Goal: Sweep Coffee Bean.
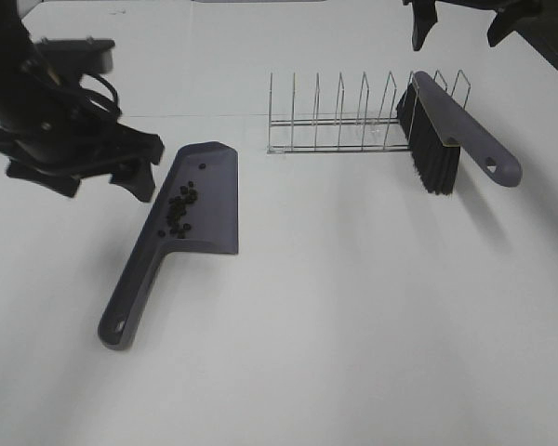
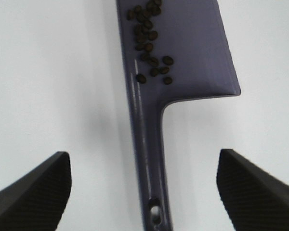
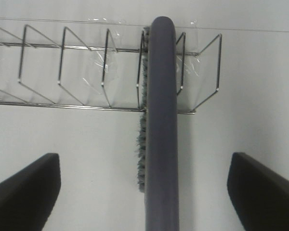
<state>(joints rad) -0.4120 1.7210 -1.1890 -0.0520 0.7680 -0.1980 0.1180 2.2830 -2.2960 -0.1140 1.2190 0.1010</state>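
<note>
Beans: the coffee beans [image 1: 180, 210] lie in a little dark pile inside the grey dustpan [image 1: 209, 200], left of the middle of the high picture. One bean sits alone nearer the pan's far end.
Table: I see no beans left on the white table [image 1: 353, 325].
Dustpan: it lies flat on the table, handle toward the lower left. Nothing holds it.
Brush: the brush [image 1: 442, 139] leans on the right end of the wire rack [image 1: 339, 125], upper right, bristles down.
Left gripper [image 1: 79, 167]: wide apart and empty, just left of the pan.
Right gripper [image 1: 460, 23]: wide apart and empty, above the brush.
Done: the sweeping looks finished.
Left: maybe nothing, or only pulling the arms away.
</note>
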